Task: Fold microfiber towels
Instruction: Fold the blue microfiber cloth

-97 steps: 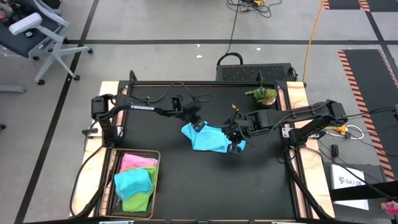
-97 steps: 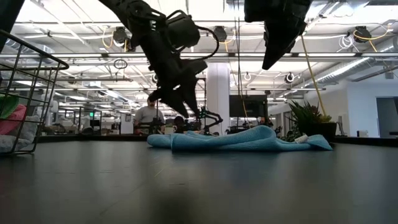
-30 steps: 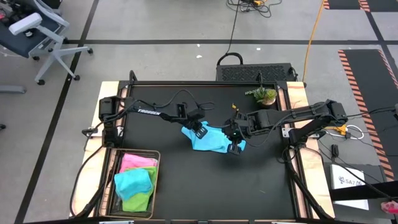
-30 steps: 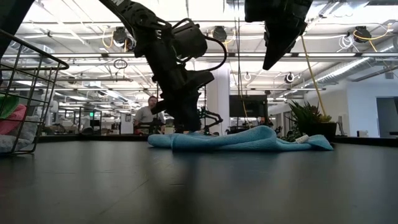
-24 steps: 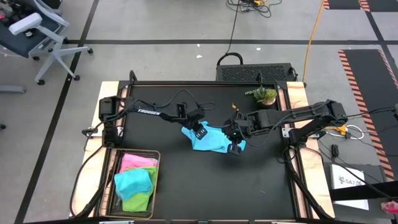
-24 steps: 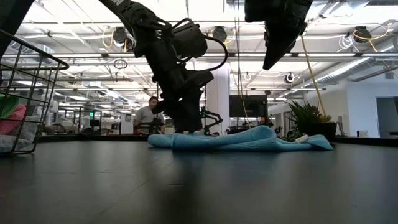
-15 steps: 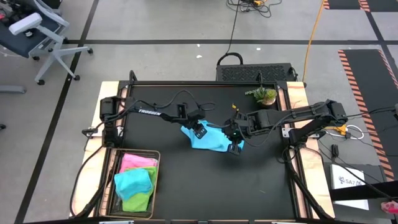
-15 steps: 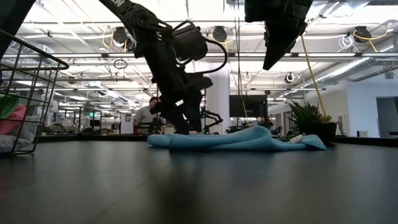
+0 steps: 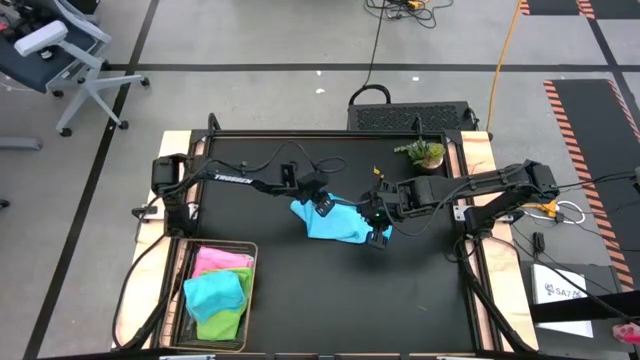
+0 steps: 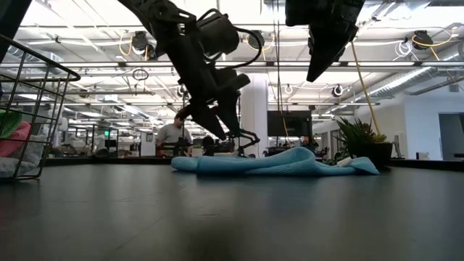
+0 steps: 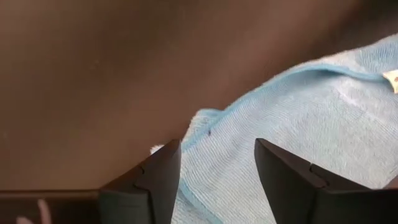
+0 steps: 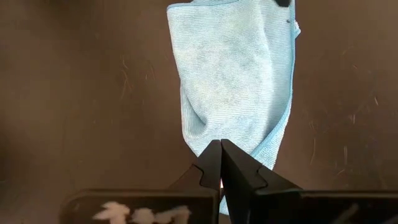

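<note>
High view: the light blue towel (image 9: 335, 222) is seen lying rumpled at the middle of the black table (image 9: 260, 300), between the 2 arms. The left pincer (image 9: 322, 206) is held open just above the towel's left end, nothing gripped; its fingers (image 11: 155, 180) are seen parted over the hemmed edge. The right pincer (image 9: 377, 236) is shut and empty above the towel's right end. The cloth is judged soft, light and limp, likely to sag and bunch when lifted, so a corner or hem is best pinched. Other towels are kept in the wire basket (image 9: 182, 262) at the table's near left
</note>
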